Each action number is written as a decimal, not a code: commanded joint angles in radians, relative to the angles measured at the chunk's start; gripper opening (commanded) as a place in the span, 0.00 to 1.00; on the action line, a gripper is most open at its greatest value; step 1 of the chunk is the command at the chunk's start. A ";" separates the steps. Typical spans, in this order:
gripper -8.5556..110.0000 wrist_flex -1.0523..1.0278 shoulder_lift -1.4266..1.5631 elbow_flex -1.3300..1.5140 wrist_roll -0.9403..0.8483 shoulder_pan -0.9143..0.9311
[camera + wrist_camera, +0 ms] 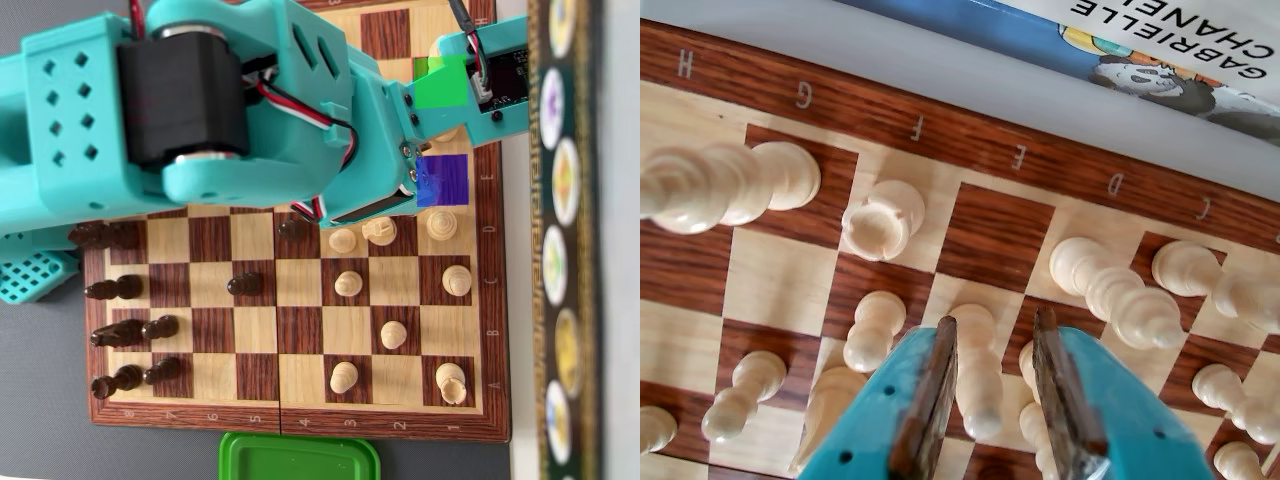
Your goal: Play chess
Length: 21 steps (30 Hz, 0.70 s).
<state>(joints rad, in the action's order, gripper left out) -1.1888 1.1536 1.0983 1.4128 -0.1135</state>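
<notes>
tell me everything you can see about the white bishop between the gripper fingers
The white bishop is cream, smooth and glossy, like varnished wood or plastic, with a rounded head, a narrow neck and a flared base. It stands upright on the chessboard in the wrist view. The teal gripper straddles it with jaws open; whether either finger touches it cannot be told. The overhead view hides it under the arm.

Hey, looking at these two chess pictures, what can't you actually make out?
- Overhead view: the arm hides the upper half of the chessboard and any pieces there.
- Wrist view: the gripper straddles a white bishop; contact is unclear.
- Wrist view: the book is cut off by the top edge.
</notes>
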 commanded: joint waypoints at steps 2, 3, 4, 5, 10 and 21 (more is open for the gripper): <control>0.18 0.008 0.140 0.051 -0.008 0.002; 0.18 0.008 0.153 0.066 -0.006 0.003; 0.18 0.008 0.164 0.077 -0.006 0.005; 0.18 0.008 0.172 0.087 -0.006 0.005; 0.18 0.003 0.183 0.100 -0.006 0.008; 0.18 0.008 0.319 0.201 0.002 0.029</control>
<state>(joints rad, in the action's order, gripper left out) -1.1888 1.3698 1.2732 1.4128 -0.1089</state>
